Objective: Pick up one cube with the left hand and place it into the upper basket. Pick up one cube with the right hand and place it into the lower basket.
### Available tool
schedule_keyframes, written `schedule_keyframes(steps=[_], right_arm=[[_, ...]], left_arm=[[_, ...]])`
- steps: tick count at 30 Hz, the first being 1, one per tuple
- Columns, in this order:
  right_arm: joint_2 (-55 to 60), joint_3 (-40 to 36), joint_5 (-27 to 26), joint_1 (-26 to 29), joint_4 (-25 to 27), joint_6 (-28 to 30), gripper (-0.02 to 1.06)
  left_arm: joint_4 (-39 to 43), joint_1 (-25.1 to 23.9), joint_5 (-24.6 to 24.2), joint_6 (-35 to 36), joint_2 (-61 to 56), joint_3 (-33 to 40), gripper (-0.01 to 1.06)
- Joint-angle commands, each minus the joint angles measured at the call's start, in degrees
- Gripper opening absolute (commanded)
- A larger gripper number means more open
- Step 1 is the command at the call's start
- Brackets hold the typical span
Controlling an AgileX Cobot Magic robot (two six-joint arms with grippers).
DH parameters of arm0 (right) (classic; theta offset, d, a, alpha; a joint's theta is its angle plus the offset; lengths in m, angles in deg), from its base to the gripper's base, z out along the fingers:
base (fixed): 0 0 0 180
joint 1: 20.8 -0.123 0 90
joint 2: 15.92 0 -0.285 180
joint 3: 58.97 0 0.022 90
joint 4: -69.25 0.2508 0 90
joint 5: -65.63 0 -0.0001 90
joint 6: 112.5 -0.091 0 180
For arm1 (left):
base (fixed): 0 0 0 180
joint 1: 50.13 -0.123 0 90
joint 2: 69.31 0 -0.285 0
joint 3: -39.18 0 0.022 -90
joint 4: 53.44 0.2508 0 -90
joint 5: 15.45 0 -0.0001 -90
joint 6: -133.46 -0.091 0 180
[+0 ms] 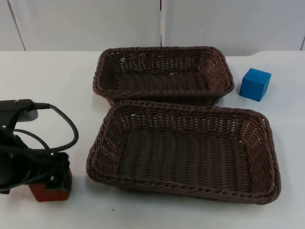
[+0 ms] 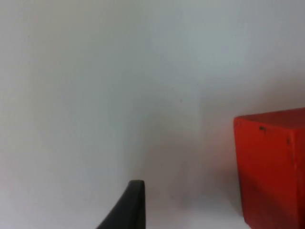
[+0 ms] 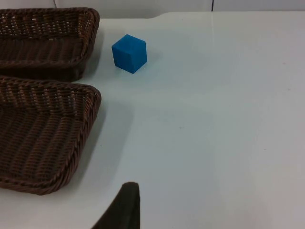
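Observation:
A red cube (image 1: 47, 192) stands on the white table at the front left, left of the lower basket (image 1: 183, 188). My left gripper (image 1: 53, 179) is low over the cube and hides most of its top. In the left wrist view the red cube (image 2: 271, 167) rests on the table, a clear gap away from one black fingertip (image 2: 131, 206), so the gripper is open. A blue cube (image 1: 255, 84) sits at the back right beside the upper basket (image 1: 164, 93). My right gripper (image 3: 125, 210) waits off to the right, with the blue cube (image 3: 129, 53) far ahead of it.
Both brown wicker baskets are empty and stand close together at mid-table, the upper basket (image 3: 45, 36) behind the lower basket (image 3: 43, 143). Bare white table (image 3: 214, 119) stretches to the right of them. A grey partition wall (image 1: 86, 24) closes the back.

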Motion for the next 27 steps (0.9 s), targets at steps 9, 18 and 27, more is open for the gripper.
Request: schedule_keyframes(steps=[9, 18, 27], right_arm=[[-0.2, -0.27, -0.45, 0.33, 0.29, 0.34, 1.05], [-0.2, -0.27, -0.45, 0.33, 0.29, 0.34, 1.05], [-0.2, -0.27, -0.45, 0.33, 0.29, 0.34, 1.05]], left_arm=[[-1.08, 1.72, 2.32, -0.02, 0.1, -0.7, 1.05], [-0.52, 4.26, 5.04, -0.02, 0.1, -0.7, 1.05], [-0.66, 4.26, 4.82, 0.05, 0.1, -0.7, 1.05]])
